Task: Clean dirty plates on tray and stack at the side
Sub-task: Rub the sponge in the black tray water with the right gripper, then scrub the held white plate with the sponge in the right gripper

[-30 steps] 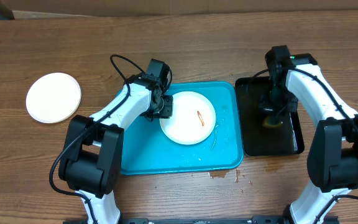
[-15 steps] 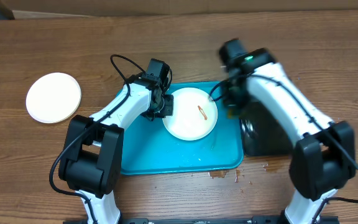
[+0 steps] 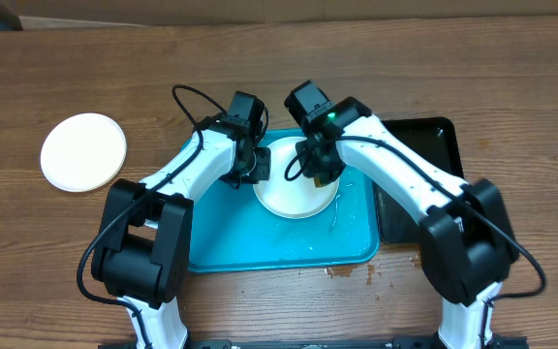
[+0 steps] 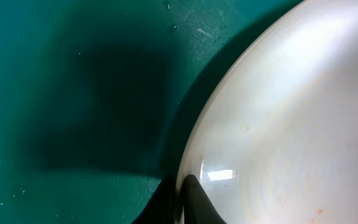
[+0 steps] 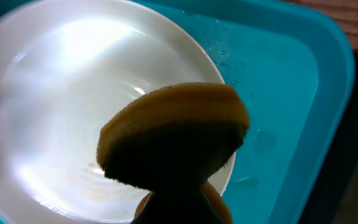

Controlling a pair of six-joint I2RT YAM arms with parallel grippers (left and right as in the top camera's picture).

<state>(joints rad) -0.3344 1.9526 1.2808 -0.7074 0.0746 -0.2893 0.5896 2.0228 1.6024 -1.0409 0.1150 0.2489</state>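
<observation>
Right pincer swung over plate, gripping sponge, left pincer pinching plate edge

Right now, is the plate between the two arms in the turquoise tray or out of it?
In it: the plate lies within the rim of the tray, turquoise floor showing beside it.

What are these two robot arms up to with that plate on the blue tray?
They are washing up. The left claw pinches the rim of a white plate lying in the wet turquoise tray, steadying it. The right claw holds a yellow sponge over that plate, seemingly to scrub it. A second plate sits off to the side on the table.
</observation>
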